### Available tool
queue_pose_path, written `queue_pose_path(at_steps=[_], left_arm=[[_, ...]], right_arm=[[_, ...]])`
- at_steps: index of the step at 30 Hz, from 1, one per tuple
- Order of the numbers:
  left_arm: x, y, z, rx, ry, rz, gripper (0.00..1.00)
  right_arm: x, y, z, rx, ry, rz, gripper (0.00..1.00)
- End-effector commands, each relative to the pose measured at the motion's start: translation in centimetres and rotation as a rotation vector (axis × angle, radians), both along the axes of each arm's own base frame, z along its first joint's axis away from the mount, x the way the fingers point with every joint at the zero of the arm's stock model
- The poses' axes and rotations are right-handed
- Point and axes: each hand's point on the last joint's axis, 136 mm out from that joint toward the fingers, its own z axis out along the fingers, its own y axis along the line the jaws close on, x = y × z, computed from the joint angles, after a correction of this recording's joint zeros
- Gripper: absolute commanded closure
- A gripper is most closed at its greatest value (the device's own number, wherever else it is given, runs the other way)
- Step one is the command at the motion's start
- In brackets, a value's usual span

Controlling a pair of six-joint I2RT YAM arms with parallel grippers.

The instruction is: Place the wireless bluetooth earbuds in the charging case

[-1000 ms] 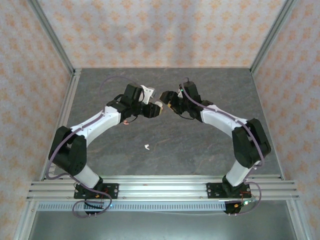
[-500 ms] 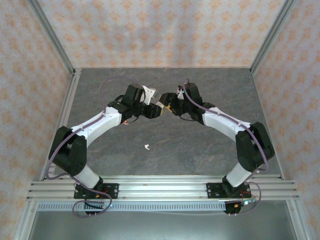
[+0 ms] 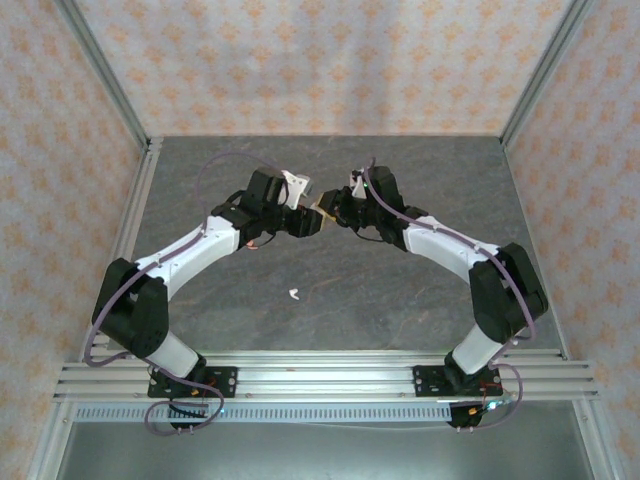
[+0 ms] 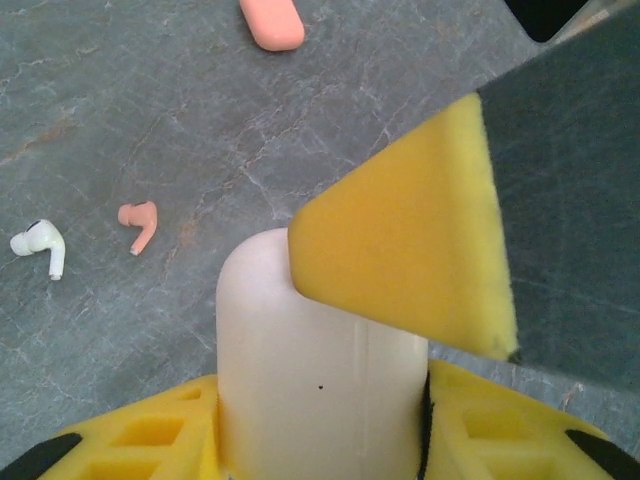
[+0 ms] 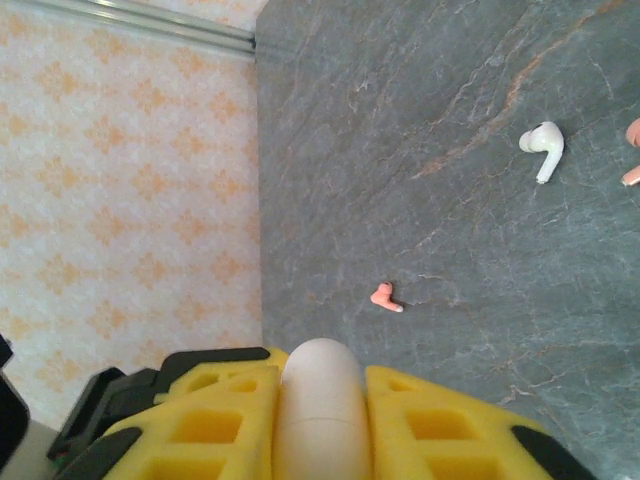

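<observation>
Teamwork: the left pincer (image 4: pixel 320 430) clamps the cream, pebble-shaped plastic charging case (image 4: pixel 310 330) by its base, and the right pincer (image 5: pixel 322 420) pinches its rounded end, probably to lift the lid. Below, left of the left pincer's tips, a small white stemmed earbud (image 4: pixel 40 245) and a coral-pink stemmed earbud (image 4: pixel 138 222) wait on the grey stone-look table (image 4: pixel 420 90).

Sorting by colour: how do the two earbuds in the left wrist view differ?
The white earbud has a dark patch on its head; the pink earbud is plain coral. The white earbud's stem points down-right, the pink earbud's down-left. Both lie loose on the table, apart.
</observation>
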Motion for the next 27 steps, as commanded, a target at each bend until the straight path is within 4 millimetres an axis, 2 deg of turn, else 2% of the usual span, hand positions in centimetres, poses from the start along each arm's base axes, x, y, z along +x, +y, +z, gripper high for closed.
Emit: queue_pose_path(at_steps=[1, 6, 11, 15, 18, 22, 27], left_arm=[[0.0, 0.2, 1.7, -0.003, -0.069, 0.017, 0.51], [-0.4, 0.9, 2.5, 0.027, -0.112, 0.011, 0.33], [-1.7, 1.4, 3.4, 0.041, -0.102, -0.028, 0.25], [-3.0, 2.1, 5.0, -0.046, -0.089, -0.076, 0.23], [-3.7, 2.8, 6.6, -0.149, -0.089, -0.116, 0.23], [-4.9, 3.3, 8.5, -0.257, -0.089, -0.195, 0.25], [-5.9, 2.7, 8.7, -0.306, -0.056, -0.267, 0.30]], right_arm=[[-0.4, 0.6, 0.2, 0.015, -0.026, 0.036, 0.86], [-0.7, 0.8, 1.0, -0.023, -0.088, 0.100, 0.99], [-1.2, 0.8, 2.0, -0.167, -0.173, 0.226, 1.00], [-2.2, 0.4, 3.0, -0.298, -0.249, 0.376, 1.00], [-3.5, 0.6, 3.9, -0.325, -0.290, 0.499, 1.00], [-5.2, 1.0, 4.9, -0.284, -0.309, 0.622, 1.00], [-6.4, 1.9, 6.7, -0.185, -0.327, 0.674, 1.00]])
